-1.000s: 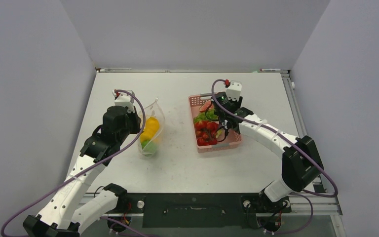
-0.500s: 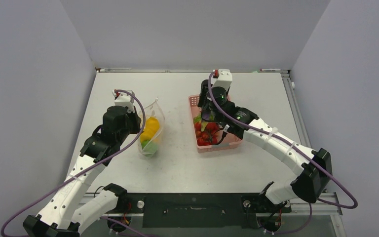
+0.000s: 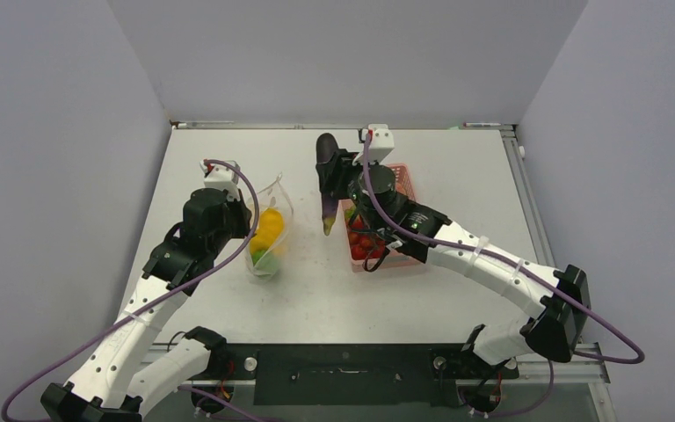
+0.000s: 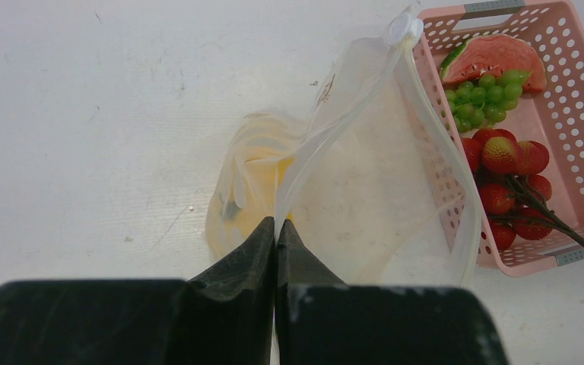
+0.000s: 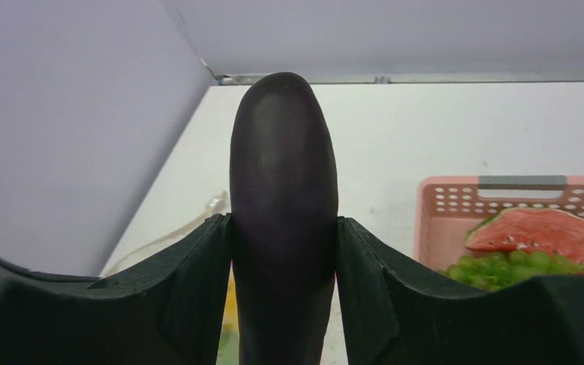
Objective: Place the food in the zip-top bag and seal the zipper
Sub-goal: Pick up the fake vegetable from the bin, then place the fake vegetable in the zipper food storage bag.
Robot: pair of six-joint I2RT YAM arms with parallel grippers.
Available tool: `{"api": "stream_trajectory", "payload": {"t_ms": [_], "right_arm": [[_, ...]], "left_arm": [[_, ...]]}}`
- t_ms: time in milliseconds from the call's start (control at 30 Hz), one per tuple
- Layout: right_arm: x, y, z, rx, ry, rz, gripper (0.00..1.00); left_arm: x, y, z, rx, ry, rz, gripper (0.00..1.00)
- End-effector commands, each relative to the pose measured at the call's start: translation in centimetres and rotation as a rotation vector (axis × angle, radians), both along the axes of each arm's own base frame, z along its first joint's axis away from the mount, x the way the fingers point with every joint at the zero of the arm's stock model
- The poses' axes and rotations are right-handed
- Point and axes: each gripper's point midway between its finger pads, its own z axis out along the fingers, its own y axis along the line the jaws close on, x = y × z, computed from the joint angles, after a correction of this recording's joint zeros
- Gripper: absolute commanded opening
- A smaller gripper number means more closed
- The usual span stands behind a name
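R gripper (image 5: 284, 222) clamps eggplant (image 5: 283, 137) aloft betw bag (image 4: 365, 152) & basket (image 4: 578, 114); L gripper (image 4: 276, 226) pinches bag edge.

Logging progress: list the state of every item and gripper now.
Bag: mouth open, unsealed, yellow food inside.
Eggplant: held in the air, outside bag.
Basket: holds red fruit, grapes, watermelon.
Left gripper: shut on bag edge.
Right gripper: shut on eggplant.
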Motion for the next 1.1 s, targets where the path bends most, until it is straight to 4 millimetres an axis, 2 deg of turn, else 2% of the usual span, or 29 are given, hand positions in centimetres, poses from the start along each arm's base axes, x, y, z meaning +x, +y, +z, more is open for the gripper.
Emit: {"api": "stream_trajectory", "payload": {"t_ms": [0,233,500,833,1067], "right_arm": [[-1.1,2.3,5.2,0.164,-0.130,0.040,0.24],[-2.0,5.7,5.4,0.221,-0.211,0.088,0.24],[-1.4,8.6,4.4,0.242,-0.262,0.094,0.24],[-0.1,11.1,2.8,0.242,-0.270,0.089,0.24],[-0.7,11.6,1.3,0.239,-0.278,0.119,0.28]], "left_arm": [[0.4,-0.3,1.5,-0.037,-0.054,-0.003,0.00],[0.3,-0.3,1.6,-0.040,-0.059,-0.005,0.00],[0.3,-0.2,1.7,-0.040,-0.062,-0.003,0.00],[0.3,-0.2,1.6,-0.039,-0.060,-0.001,0.00],[0.3,-0.2,1.6,-0.039,-0.059,-0.002,0.00]]}}
